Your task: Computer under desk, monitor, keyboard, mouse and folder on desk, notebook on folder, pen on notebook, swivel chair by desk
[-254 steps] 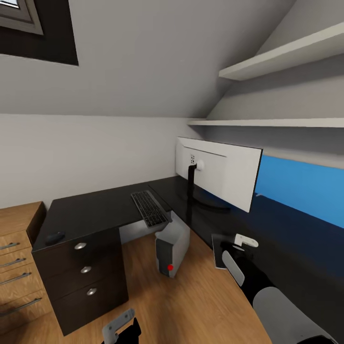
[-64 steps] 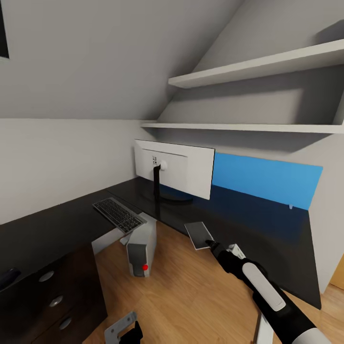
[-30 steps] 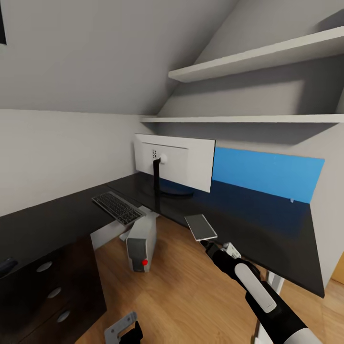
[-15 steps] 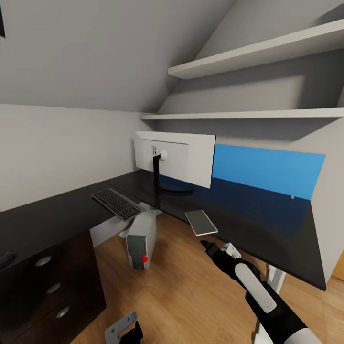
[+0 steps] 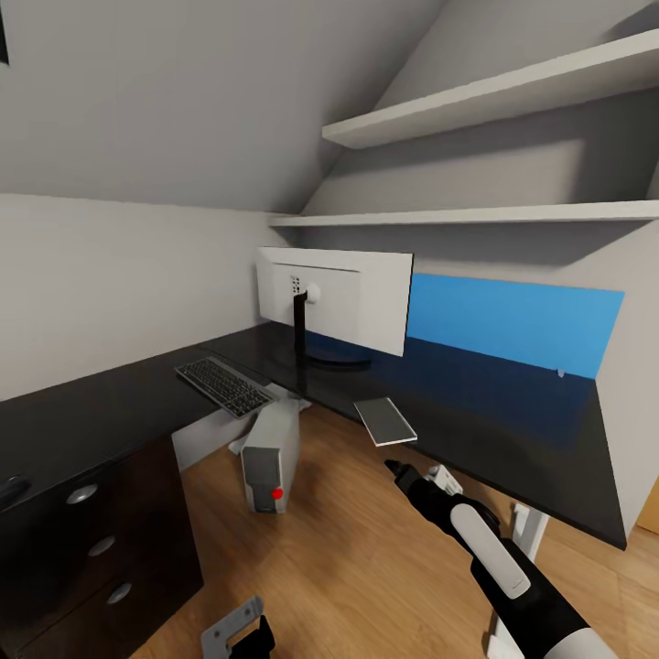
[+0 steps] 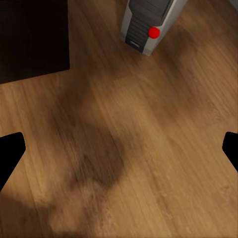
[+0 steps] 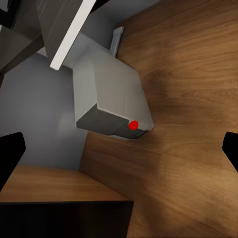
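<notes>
Keyboard (image 5: 225,385) left of monitor (image 5: 337,299)

Your head camera looks from high up, forward and down, at the desk (image 5: 494,412) corner with the monitor (image 5: 334,297). It also sees the computer (image 5: 271,458) on the floor (image 5: 366,549). Your left wrist camera looks almost straight down at the floor, with the computer at the far edge. Your right wrist camera sees the computer closer. All three cameras share the computer and the floor.
</notes>
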Controlling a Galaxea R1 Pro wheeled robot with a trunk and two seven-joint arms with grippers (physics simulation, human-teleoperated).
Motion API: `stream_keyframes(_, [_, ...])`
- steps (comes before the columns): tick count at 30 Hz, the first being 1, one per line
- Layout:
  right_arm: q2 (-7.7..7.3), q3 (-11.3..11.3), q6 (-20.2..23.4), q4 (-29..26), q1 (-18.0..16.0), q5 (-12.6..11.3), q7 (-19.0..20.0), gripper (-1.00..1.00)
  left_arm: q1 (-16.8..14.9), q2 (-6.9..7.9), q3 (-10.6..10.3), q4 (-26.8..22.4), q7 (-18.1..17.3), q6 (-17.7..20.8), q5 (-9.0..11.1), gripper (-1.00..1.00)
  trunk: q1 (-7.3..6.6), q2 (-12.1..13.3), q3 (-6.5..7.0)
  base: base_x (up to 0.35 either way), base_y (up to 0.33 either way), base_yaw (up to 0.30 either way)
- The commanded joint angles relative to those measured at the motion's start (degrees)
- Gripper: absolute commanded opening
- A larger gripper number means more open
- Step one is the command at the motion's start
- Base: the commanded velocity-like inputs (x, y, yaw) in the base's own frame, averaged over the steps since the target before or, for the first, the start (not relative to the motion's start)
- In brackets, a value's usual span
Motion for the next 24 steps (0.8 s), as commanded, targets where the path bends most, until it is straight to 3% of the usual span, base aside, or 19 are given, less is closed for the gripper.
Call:
stream_keyframes(1, [-0.06,0.08,0.01,-0.11,-0.04,-0.33,-0.39,1.00,-0.01,-0.01,-0.01,-0.09,0.26,0.51,0.01,1.00,0.00,-0.03,-0.05,0.000,0.000,0.000])
stream_keyframes(5, [-0.13,-0.01,0.03,-0.15,-0.04,-0.34,-0.38,1.00,-0.01,-0.01,-0.05,-0.07,0.26,0.51,0.01,1.00,0.00,-0.03,-0.05,0.000,0.000,0.000])
stream_keyframes(8, [0.86,0.68,0.75,-1.13,-0.36,-0.68,0.60,1.00,0.08,-0.99,0.54,-1.04,0.73,1.21,-0.80,1.00,0.00,-0.03,-0.05,0.000,0.000,0.000])
stream_keyframes(13, [2.47,0.57,0.81,-2.21,-0.41,-0.50,1.09,1.00,0.08,-1.03,0.58,-2.65,0.77,1.12,-0.90,1.00,0.00,-0.03,-0.05,0.000,0.000,0.000])
stream_keyframes(19, [4.41,0.14,0.80,-3.36,-0.47,-0.37,2.13,1.00,0.08,0.70,0.11,-3.40,0.94,0.67,-2.74,1.00,0.00,-0.03,-0.05,0.000,0.000,0.000])
stream_keyframes(24, [4.93,0.07,0.75,-2.89,-0.48,-0.32,3.73,1.00,0.08,2.31,-0.03,-3.44,0.96,0.55,-4.35,1.00,0.00,-0.03,-0.05,0.000,0.000,0.000])
